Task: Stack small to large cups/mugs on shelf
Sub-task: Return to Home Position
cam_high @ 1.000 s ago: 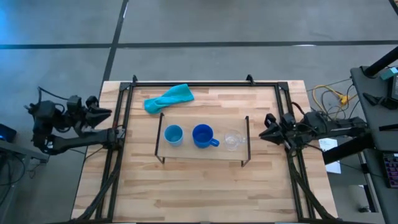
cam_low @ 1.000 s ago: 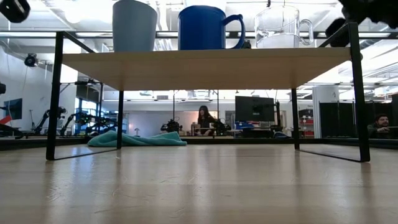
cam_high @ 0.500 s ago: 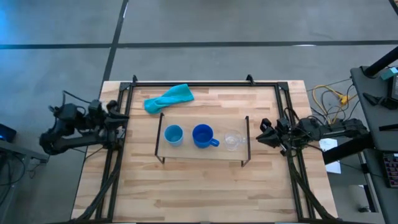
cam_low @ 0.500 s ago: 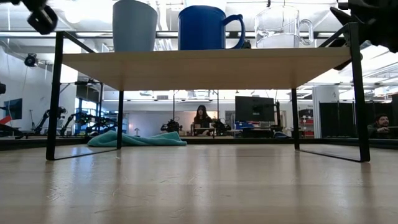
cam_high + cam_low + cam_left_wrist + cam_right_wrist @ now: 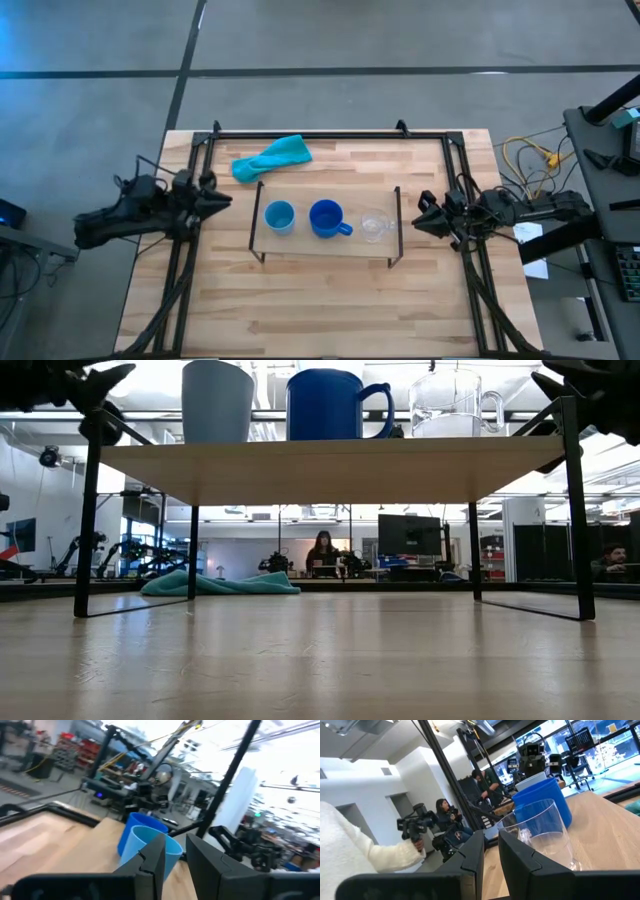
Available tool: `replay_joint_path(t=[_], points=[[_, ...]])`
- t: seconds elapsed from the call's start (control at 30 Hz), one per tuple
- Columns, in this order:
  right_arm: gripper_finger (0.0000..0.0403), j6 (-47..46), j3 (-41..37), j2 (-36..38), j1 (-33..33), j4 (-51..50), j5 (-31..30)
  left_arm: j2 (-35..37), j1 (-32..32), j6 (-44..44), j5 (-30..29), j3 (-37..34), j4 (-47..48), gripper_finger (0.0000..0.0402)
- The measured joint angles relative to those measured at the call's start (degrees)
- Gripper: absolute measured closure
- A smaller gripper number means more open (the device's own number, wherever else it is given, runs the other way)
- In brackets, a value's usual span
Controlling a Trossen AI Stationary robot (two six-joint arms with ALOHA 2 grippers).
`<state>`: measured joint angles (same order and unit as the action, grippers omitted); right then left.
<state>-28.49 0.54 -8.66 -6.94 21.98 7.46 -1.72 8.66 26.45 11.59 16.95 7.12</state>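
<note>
On the light-wood shelf (image 5: pixel 325 245), three vessels stand upright in a row. They are the small light-blue cup (image 5: pixel 279 216), the dark-blue mug (image 5: pixel 326 218) with its handle toward the glass, and the clear glass cup (image 5: pixel 374 225). The low view shows them on the board (image 5: pixel 330 465). My left gripper (image 5: pixel 222 200) is slightly open and hovers left of the shelf, pointing at the light-blue cup (image 5: pixel 145 845). My right gripper (image 5: pixel 420 215) is also slightly open. It sits just right of the shelf, facing the glass cup (image 5: pixel 540 835), with the mug (image 5: pixel 545 795) behind it.
A teal cloth (image 5: pixel 272 157) lies crumpled on the table behind the shelf, toward the far left. The shelf's black wire legs (image 5: pixel 88 520) stand at both ends. Black frame rails (image 5: pixel 190 260) run along the table's left and right sides. People sit in the room beyond.
My left gripper has swung from outside the table's left edge toward the right, coming over the edge and closer to the shelf's left end. My right gripper has dropped slightly. The cups and shelf have stayed put.
</note>
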Motion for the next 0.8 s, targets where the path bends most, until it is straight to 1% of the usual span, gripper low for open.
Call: replay_joint_path(t=[0.17, 0.3, 0.53, 0.67, 0.8], points=[[0.0349, -0.1, 0.0, 0.0, 0.0, 0.0, 0.0, 0.0, 0.0, 1.3, 2.1, -6.6, -11.6, 0.0338], [0.0349, -0.3, 0.0, 0.0, 0.0, -0.4, 0.0, 0.0, 0.0, 1.9, 3.1, -10.8, -16.6, 0.0338], [0.0349, -0.4, 0.0, 0.0, 0.0, -0.5, 0.0, 0.0, 0.0, 3.4, 3.2, -16.2, -23.3, 0.0338], [0.0349, -0.4, 0.0, -0.2, 0.0, -0.8, -0.4, 0.0, 0.0, 3.3, 3.8, -16.5, -24.3, 0.0338], [0.0349, -0.1, 0.0, -0.2, 0.0, -1.7, -2.8, -0.1, 0.0, 3.2, 6.1, -16.5, -24.2, 0.0338]])
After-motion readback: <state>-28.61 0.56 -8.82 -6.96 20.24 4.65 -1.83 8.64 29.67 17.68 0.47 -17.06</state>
